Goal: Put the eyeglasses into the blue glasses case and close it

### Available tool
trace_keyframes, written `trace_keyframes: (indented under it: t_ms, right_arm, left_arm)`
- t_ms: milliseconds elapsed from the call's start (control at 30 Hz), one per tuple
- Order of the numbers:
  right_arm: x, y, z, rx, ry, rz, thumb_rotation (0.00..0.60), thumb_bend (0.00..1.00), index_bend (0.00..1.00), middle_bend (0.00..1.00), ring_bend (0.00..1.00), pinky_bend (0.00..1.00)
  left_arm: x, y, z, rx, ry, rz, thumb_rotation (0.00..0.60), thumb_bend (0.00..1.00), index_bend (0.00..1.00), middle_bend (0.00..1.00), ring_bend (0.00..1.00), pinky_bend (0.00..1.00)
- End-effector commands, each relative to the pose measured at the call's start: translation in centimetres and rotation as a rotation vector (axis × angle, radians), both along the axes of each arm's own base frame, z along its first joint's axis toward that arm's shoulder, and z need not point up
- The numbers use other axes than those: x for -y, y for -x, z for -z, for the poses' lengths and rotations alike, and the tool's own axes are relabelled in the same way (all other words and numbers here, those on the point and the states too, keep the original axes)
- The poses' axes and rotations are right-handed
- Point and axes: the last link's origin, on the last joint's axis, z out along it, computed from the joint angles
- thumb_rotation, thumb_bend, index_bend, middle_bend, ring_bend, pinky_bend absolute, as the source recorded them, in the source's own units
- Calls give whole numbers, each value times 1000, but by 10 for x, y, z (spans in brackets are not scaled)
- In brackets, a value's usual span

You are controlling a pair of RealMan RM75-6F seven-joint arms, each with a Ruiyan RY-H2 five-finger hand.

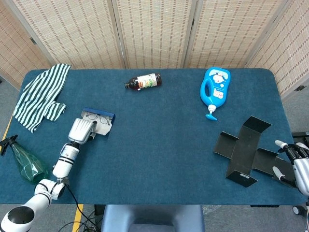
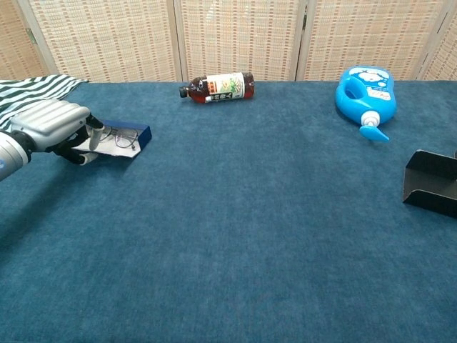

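The blue glasses case [image 1: 100, 122] [image 2: 132, 133] lies open at the table's left, its white-lined lid flap flat on the cloth. The eyeglasses [image 2: 118, 140] rest inside on the lining. My left hand [image 1: 81, 130] [image 2: 48, 127] is at the case's left end, fingers curled. Its thumb is below the flap's edge and a finger is above it, pinching the lid. My right hand [image 1: 293, 163] hangs off the table's near right corner with its fingers apart, holding nothing. The chest view does not show it.
A brown bottle [image 1: 143, 81] [image 2: 218, 86] lies at the back. A blue jug [image 1: 215, 89] [image 2: 365, 93] lies at back right, and a flattened black box [image 1: 244, 150] [image 2: 432, 182] at the right. A striped cloth [image 1: 41, 94] and a green spray bottle [image 1: 26, 164] are at the left.
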Motion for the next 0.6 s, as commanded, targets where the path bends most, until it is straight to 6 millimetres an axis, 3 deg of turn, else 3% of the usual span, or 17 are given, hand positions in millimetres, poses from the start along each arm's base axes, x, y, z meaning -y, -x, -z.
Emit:
trace_keyframes:
  t_ms: [33, 600]
  right_arm:
    - [1, -1, 0, 1, -1, -3, 600, 258, 182, 373, 261, 267]
    - [3, -6, 3, 0, -14, -28, 600, 258, 182, 373, 261, 267]
  left_arm:
    - [9, 4, -5, 26, 5, 19, 600, 428, 661, 947, 918, 993]
    - [85, 22, -64, -48, 134, 37, 600, 428, 666, 947, 907, 983]
